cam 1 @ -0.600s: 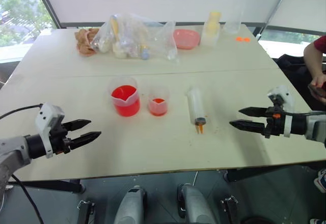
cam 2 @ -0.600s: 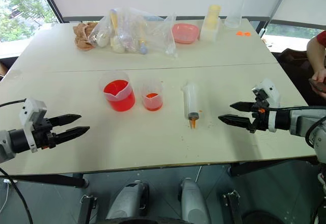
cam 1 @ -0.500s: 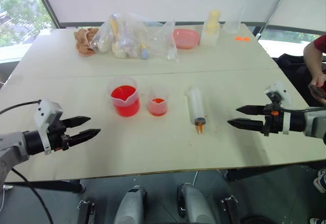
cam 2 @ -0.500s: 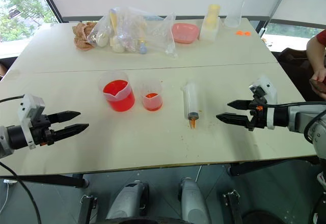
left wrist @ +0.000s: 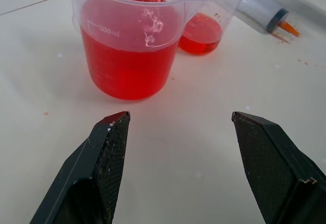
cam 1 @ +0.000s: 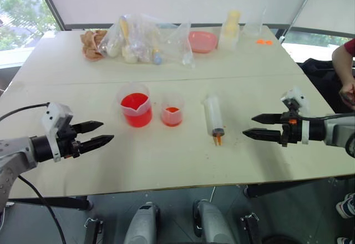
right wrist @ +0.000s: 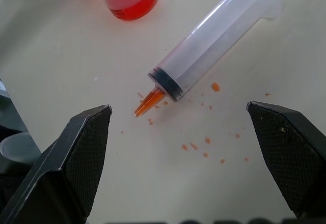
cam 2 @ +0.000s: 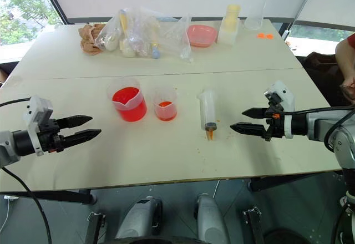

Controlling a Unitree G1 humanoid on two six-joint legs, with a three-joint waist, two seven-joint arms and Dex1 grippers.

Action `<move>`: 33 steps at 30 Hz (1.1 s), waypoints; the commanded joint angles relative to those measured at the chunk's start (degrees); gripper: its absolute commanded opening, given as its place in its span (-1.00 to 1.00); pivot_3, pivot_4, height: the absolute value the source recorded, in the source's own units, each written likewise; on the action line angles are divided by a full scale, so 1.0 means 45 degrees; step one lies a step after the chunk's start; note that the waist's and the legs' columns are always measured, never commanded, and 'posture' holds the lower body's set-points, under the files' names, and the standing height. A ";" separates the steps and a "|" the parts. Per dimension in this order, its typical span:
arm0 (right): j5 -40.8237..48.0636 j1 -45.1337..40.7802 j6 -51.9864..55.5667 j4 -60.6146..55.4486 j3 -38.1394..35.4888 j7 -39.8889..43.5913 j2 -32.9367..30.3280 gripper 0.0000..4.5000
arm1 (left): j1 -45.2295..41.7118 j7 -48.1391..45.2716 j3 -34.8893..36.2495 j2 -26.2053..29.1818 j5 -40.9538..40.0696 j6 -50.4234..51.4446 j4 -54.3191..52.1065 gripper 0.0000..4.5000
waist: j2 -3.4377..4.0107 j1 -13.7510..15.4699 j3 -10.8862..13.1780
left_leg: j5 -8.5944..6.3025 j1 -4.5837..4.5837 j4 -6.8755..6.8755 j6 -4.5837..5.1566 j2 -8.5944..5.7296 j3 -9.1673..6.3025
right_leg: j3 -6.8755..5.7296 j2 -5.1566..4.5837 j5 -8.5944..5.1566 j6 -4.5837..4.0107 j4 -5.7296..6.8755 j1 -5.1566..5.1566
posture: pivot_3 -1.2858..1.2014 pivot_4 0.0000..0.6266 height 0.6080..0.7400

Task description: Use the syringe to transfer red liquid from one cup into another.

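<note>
Table (cam 1: 166,161): two pale panels butted edge to edge; your working items sit on the near panel, unrelated clutter lies well apart on the far one.

Spouted beaker (cam 1: 136,109): clear plastic, roughly half full of red liquid (left wrist: 127,61), standing upright left of centre. Judged the heaviest item and prone to slosh; leave it standing.

Small cup (cam 1: 172,111): narrow, clear, upright just beside the beaker on its right, with a shallow red-pink pool in the bottom. Judged light and easy to knock over, so keep your approach clear of it.

Syringe (cam 1: 213,116): lies flat on the table to the right of the small cup, apart from it, orange tip toward you, dark band just behind the tip, and the plunger looks pushed in. Clear, rigid barrel, probably light, smooth and round, so it will likely roll or slip under a glancing pinch. Take hold across the mid-barrel, squarely, away from the wet tip. Orange droplets (right wrist: 206,142) speckle the table around the tip; expect the surface there to be slick.

Right gripper (cam 1: 260,126): fingers spread wide, empty, hovering just right of the syringe tip, pointing at it.

Left gripper (cam 1: 99,133): fingers parted, empty, hovering near the beaker on its left, not touching.
</note>
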 commanded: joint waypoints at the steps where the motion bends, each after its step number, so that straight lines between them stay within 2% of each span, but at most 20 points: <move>1: -0.0190 -0.0267 -0.0318 0.0056 -0.0040 0.0035 0.0004 0.97 | -0.0293 0.0097 0.0133 -0.0093 -0.0165 -0.0077 -0.0354 0.49 | 0.0000 0.0014 0.0000 | 0.0000 0.0000 0.0001 0.0000 0.0000 0.0000 | 0.0000 0.0000 0.0000 0.0000 0.0000 0.0001 | 0.03 -0.52 1.00; 6: -0.0409 -0.0661 -0.0302 0.0365 0.0123 -0.0068 -0.0035 0.97 | -0.0549 0.0072 -0.0099 -0.0096 0.0047 -0.0246 -0.0215 0.49 | -0.0001 0.0028 0.0000 | 0.0000 -0.0001 0.0003 0.0000 -0.0005 0.0003 | 0.0001 -0.0004 0.0000 0.0001 0.0000 0.0002 | 0.03 -0.52 1.00; 8: -0.0561 -0.1417 0.0179 0.0826 0.0464 -0.0288 -0.0033 0.97 | -0.1004 -0.0037 -0.0200 0.0100 0.0225 -0.0445 0.0021 0.49 | 0.0000 0.0022 0.0000 | 0.0000 -0.0001 0.0004 0.0000 -0.0006 0.0003 | 0.0001 -0.0004 0.0001 0.0000 0.0000 0.0002 | 0.03 -0.52 1.00; 11: -0.0903 -0.4030 0.2160 0.2023 0.1559 -0.1374 0.0706 0.97 | -0.1938 -0.0649 -0.0455 0.0720 0.0435 -0.0660 0.0369 0.49 | -0.0003 -0.0085 0.0002 | 0.0001 0.0006 0.0012 0.0000 -0.0004 0.0005 | 0.0001 0.0006 0.0006 -0.0009 0.0007 0.0000 | 0.03 -0.52 1.00; 13: -0.1477 -0.6417 0.4220 0.3852 0.2213 -0.2628 0.1856 0.97 | -0.2574 -0.0972 -0.0752 0.0896 0.0566 -0.0884 0.0622 0.49 | 0.0001 -0.0201 0.0003 | 0.0001 0.0004 0.0010 0.0000 0.0004 0.0019 | 0.0014 0.0022 0.0022 -0.0032 0.0010 -0.0019 | 0.03 -0.52 1.00; 16: -0.1878 -0.8402 0.5376 0.5869 0.2919 -0.2757 0.2746 0.97 | -0.3242 -0.1207 -0.1082 0.0891 0.0566 -0.0952 0.0691 0.49 | 0.0003 -0.0200 0.0004 | 0.0001 -0.0002 -0.0017 0.0000 0.0006 0.0014 | 0.0017 0.0027 0.0025 -0.0038 0.0023 -0.0041 | 0.03 -0.52 1.00; 19: -0.2647 -1.0530 0.5983 0.8497 0.4302 -0.2609 0.3809 0.97 | -0.3518 -0.1327 -0.1192 0.0784 0.0537 -0.1098 0.0580 0.49 | 0.0006 -0.0092 0.0007 | 0.0001 -0.0021 -0.0032 0.0001 0.0004 0.0019 | 0.0017 0.0027 0.0033 -0.0017 0.0025 -0.0059 | 0.03 -0.52 1.00; 26: -0.4528 -1.3197 0.4697 1.2784 0.6885 -0.1057 0.5638 0.97 | -0.2893 -0.0641 -0.0869 0.0101 0.0369 -0.1046 -0.0392 0.49 | 0.0009 -0.0078 0.0008 | -0.0001 -0.0035 -0.0034 0.0004 -0.0002 0.0029 | 0.0016 0.0020 0.0056 0.0023 0.0024 -0.0073 | 0.03 -0.52 1.00; 33: -0.6279 -1.3805 0.3672 1.5228 0.8055 0.0072 0.7386 0.97 | -0.1619 0.0412 -0.0476 -0.0764 0.0504 -0.1107 -0.1488 0.49 | 0.0010 -0.0094 0.0008 | -0.0001 -0.0030 -0.0032 0.0003 -0.0002 0.0027 | 0.0017 0.0023 0.0059 0.0029 0.0042 -0.0074 | 0.03 -0.52 1.00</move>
